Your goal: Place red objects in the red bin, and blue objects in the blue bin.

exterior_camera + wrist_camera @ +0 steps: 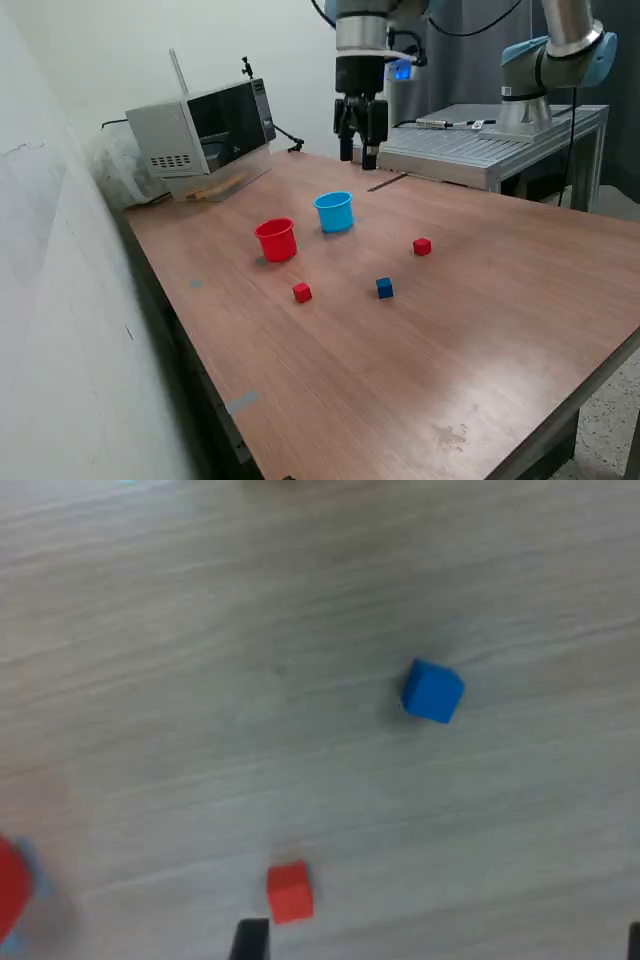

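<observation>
A wooden desk point(480, 340) with a brown grain top fills most of the scene. At its far corner, toward the exterior view's left, a silver microwave point(205, 128) with a dark door sits on a low base. Beyond the far edge stands a grey metal table point(470, 150) with a slatted top. A white wall point(60, 300) runs along the desk's left edge.

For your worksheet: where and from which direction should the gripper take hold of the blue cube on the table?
Judging by its pose, the blue cube lies flat on the bare table, apart from the red cubes and cups. Descend from straight above, closing the gripper on two opposite vertical faces, fingers aligned with its sides.
</observation>
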### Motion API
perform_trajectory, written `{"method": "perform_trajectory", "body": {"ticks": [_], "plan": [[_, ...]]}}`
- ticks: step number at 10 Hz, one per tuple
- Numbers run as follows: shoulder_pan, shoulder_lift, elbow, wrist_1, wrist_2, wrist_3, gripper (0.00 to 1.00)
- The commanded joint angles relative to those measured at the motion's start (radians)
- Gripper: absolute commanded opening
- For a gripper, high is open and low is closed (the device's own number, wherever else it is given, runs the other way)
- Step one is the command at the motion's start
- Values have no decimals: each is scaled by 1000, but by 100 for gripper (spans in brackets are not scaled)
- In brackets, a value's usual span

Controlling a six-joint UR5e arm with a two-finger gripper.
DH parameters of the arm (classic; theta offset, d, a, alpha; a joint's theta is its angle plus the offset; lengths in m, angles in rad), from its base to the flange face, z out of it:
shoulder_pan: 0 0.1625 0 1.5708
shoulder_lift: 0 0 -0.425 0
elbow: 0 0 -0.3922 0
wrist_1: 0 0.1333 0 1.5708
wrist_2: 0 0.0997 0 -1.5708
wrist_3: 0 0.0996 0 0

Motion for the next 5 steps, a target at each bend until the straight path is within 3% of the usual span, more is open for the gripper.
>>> {"method": "perform_trajectory", "body": {"ticks": [1, 5], "plan": [[20, 121, -34, -8, -2, 61, 100], [89, 161, -25, -15, 1, 72, 100]]}}
